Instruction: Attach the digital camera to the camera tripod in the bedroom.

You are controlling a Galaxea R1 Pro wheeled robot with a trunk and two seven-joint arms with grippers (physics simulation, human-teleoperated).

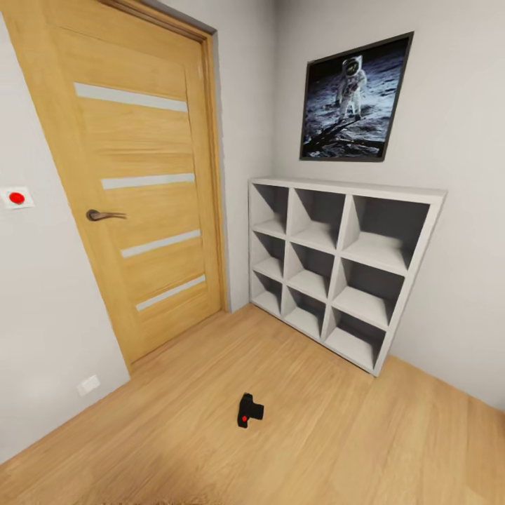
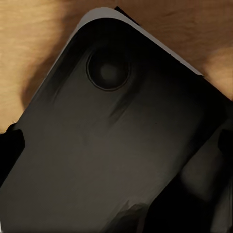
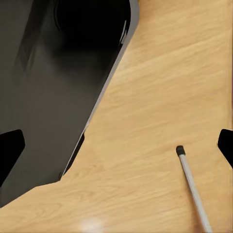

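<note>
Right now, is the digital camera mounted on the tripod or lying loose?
Loose: the digital camera lies on the wood floor before the white cube shelf, nothing attached.

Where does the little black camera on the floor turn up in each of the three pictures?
Head view: the digital camera lies on the wood floor, low and central, before the shelf unit.
Left wrist view: not there.
Right wrist view: not there.
Shared landmark: the wood floor.

A large dark panel of the robot's own body (image 2: 111,155) takes up most of the picture, matte black with a pale grey rim along its rounded upper corner. A shallow round recess (image 2: 108,69) is set into it near that corner. Light wood plank floor (image 2: 34,34) shows beyond the panel's edges, blurred.
</note>
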